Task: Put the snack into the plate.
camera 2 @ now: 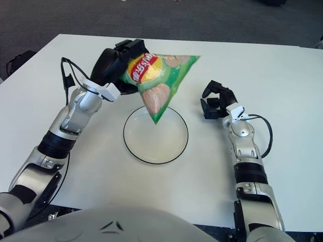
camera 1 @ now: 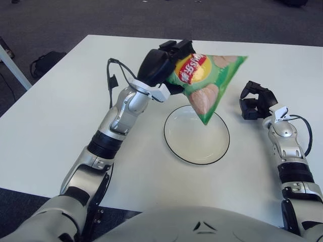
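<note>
My left hand (camera 1: 169,63) is shut on a green bag of chips (camera 1: 207,83) and holds it in the air by its left end. The bag hangs tilted, its lower corner pointing down over the far part of the plate (camera 1: 197,135). The plate is white with a dark rim, holds nothing, and sits on the white table in front of me. My right hand (camera 1: 256,101) shows to the right of the plate, fingers curled, holding nothing. The same scene shows in the right eye view: bag (camera 2: 159,83), plate (camera 2: 155,135).
The white table (camera 1: 60,116) spreads wide around the plate. Its left edge runs diagonally at the left. A dark bag (camera 1: 45,61) lies on the grey floor beyond that edge.
</note>
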{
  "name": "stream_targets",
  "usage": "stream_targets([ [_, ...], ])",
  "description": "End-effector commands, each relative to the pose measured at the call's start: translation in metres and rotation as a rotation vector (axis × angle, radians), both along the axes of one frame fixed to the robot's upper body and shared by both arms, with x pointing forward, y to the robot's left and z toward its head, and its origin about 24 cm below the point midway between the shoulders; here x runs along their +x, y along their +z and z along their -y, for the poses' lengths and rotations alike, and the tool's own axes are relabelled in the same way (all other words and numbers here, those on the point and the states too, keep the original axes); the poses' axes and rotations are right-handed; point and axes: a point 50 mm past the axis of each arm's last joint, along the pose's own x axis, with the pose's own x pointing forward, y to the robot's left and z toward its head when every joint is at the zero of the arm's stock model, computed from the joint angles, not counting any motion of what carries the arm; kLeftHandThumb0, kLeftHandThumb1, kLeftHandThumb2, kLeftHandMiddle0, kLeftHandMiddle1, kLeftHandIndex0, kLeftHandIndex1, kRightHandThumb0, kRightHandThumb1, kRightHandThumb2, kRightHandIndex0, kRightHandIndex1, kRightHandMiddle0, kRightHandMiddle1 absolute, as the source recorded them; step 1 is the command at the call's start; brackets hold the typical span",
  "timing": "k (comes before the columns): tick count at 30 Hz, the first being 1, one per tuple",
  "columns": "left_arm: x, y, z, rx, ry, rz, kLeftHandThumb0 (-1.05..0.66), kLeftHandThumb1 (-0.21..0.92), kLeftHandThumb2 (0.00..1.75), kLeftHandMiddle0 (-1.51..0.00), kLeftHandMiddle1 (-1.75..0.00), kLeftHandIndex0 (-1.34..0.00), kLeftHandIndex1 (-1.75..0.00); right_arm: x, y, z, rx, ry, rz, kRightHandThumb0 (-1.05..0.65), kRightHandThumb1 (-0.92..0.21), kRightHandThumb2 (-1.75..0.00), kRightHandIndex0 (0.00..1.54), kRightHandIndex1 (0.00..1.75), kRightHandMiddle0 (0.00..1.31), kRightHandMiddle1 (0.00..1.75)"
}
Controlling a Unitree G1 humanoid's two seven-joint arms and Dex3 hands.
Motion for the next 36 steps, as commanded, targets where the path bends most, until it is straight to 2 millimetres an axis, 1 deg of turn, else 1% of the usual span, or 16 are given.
stream_targets([
  [1, -0.008, -0.004, 0.001, 0.038, -0.043, -0.014, 0.0, -0.07, 1.75, -0.9, -1.71, -0.68, -1.75, -0.015, -0.035, 0.0, -0.016, -0.007, -0.172, -0.49, -0.3, -1.34, 1.31, 1.75, 0.63, 1.75],
  [7, -0.014, -0.012, 0.005, 0.11, -0.108, -0.039, 0.0, -0.07, 1.75, -0.9, -1.72, -0.68, -1.75, -0.014, -0.035, -0.001, 0.0, -0.017, -0.18, -0.49, -0.3, -1.34, 1.31, 1.75, 0.63, 1.75],
  [11, -0.017, -0.022, 0.015, 0.193, -0.181, -0.036, 0.0, -0.07, 1.74, -0.9, -1.71, -0.68, -1.75, -0.013, -0.034, -0.002, 0.002, -0.035, -0.192, -0.49, -0.29, -1.35, 1.3, 1.75, 0.64, 1.75],
  [18, -0.022, -0.031, 0.023, 0.343, -0.231, 0.098, 0.0, -0.05, 1.72, -0.9, -1.69, -0.66, -1.75, -0.011, -0.036, -0.002, -0.019, -0.053, -0.19, -0.5, -0.26, -1.38, 1.29, 1.75, 0.66, 1.75],
  [23, -0.025, -0.039, 0.024, 0.467, -0.246, 0.173, 0.0, -0.03, 1.69, -0.88, -1.7, -0.64, -1.75, -0.011, -0.037, -0.003, -0.029, -0.05, -0.183, -0.51, -0.26, -1.39, 1.3, 1.75, 0.67, 1.75],
  [26, -0.025, -0.044, 0.023, 0.513, -0.253, 0.185, 0.0, 0.01, 1.67, -0.84, -1.72, -0.62, -1.75, -0.011, -0.036, -0.004, -0.031, -0.046, -0.182, -0.51, -0.26, -1.39, 1.31, 1.75, 0.67, 1.75],
  [28, -0.024, -0.048, 0.022, 0.532, -0.258, 0.182, 0.0, 0.02, 1.63, -0.83, -1.73, -0.65, -1.67, -0.011, -0.036, -0.005, -0.03, -0.041, -0.179, -0.51, -0.26, -1.39, 1.31, 1.75, 0.67, 1.75],
  [29, -0.024, -0.049, 0.021, 0.542, -0.263, 0.181, 0.0, 0.06, 1.57, -0.8, -1.74, -0.63, -1.63, -0.011, -0.035, -0.005, -0.029, -0.037, -0.176, -0.51, -0.26, -1.39, 1.31, 1.75, 0.67, 1.75],
  [31, -0.024, -0.05, 0.021, 0.55, -0.268, 0.182, -0.01, 0.26, 1.32, -0.67, -1.74, -0.55, -1.53, -0.011, -0.035, -0.006, -0.028, -0.034, -0.174, -0.51, -0.26, -1.39, 1.32, 1.75, 0.66, 1.75],
  [32, -0.024, -0.051, 0.021, 0.557, -0.272, 0.185, -0.01, 0.29, 1.28, -0.65, -1.74, -0.53, -1.52, -0.011, -0.035, -0.006, -0.028, -0.031, -0.175, -0.51, -0.26, -1.39, 1.32, 1.75, 0.66, 1.75],
  [34, -0.024, -0.055, 0.02, 0.574, -0.28, 0.19, -0.01, 0.49, 1.04, -0.5, -1.74, -0.39, -1.54, -0.011, -0.035, -0.006, -0.029, -0.027, -0.177, -0.5, -0.26, -1.38, 1.32, 1.75, 0.66, 1.75],
  [35, -0.023, -0.056, 0.019, 0.582, -0.284, 0.193, -0.01, 0.58, 0.93, -0.46, -1.72, -0.33, -1.57, -0.011, -0.035, -0.006, -0.03, -0.025, -0.178, -0.5, -0.26, -1.38, 1.32, 1.75, 0.66, 1.75],
  [36, -0.023, -0.058, 0.019, 0.592, -0.29, 0.197, -0.01, 0.7, 0.77, -0.4, -1.68, -0.24, -1.61, -0.011, -0.035, -0.005, -0.031, -0.023, -0.18, -0.5, -0.27, -1.37, 1.32, 1.75, 0.66, 1.75],
])
